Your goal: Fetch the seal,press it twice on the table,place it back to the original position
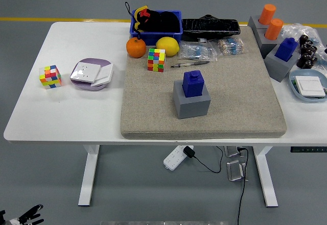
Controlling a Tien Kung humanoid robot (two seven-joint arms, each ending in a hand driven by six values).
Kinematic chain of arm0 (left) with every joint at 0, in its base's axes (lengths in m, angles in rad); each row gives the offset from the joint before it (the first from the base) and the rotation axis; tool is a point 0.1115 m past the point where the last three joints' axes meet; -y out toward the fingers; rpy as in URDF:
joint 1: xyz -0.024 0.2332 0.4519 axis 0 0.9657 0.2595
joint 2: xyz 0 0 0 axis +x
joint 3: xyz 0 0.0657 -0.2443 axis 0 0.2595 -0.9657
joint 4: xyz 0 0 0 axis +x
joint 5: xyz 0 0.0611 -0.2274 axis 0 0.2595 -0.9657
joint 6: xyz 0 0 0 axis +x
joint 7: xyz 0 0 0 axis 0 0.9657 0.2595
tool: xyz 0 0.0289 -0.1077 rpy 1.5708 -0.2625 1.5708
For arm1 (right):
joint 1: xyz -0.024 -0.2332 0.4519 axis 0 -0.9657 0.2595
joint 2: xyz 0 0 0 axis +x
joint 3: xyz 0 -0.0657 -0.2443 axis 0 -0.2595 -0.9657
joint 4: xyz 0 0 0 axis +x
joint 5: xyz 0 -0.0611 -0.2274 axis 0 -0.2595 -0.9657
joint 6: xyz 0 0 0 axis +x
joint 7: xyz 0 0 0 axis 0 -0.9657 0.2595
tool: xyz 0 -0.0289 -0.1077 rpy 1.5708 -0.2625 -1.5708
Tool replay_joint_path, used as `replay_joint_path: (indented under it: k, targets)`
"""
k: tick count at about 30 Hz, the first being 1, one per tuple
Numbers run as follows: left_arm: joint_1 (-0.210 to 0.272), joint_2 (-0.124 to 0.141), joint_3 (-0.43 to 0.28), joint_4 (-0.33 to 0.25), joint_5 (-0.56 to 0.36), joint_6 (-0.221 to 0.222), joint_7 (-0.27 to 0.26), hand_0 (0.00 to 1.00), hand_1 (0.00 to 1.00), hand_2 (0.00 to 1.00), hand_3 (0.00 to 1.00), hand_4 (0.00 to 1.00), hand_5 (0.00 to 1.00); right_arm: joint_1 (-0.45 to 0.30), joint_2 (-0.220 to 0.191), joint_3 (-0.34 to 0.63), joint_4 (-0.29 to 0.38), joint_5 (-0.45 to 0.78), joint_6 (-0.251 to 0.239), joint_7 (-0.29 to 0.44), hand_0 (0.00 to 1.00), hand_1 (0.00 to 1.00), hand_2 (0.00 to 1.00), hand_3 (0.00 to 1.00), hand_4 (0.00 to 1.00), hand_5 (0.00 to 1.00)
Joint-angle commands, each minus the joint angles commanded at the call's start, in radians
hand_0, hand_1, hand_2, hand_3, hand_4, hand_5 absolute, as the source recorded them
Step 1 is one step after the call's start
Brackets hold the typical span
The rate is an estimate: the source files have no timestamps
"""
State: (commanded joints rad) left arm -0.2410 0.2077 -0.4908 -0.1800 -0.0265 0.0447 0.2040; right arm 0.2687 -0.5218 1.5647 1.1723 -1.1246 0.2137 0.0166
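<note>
The dark blue square seal stood upright in its grey block holder, near the middle of the beige fabric mat on the white bench. Behind it, the blue plastic bin held black things with a red and yellow part. At the right edge, a light blue dish held a white flat piece. No robot hand was over the bench; only a small black part of the left robot hand showed in the lower left corner, its fingers spread open.
</note>
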Motion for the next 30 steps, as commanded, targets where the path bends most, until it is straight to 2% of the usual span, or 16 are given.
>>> replay_joint_path:
  k: [19,30]
  targets:
    - [0.004,0.004,0.020,0.000,-0.006,-0.001,-0.001,0.811,0.788,0.765,0.799,0.683,0.437,-0.006,0.003,-0.004,0.000,0.000,0.000,-0.001,0.864,0.815,0.757,0.770,0.947,0.449]
    - [0.007,0.001,0.000,0.000,0.008,0.001,0.000,0.811,0.788,0.766,0.799,0.683,0.438,-0.013,0.006,0.003,0.001,0.000,0.000,-0.001,0.863,0.812,0.756,0.768,0.945,0.449]
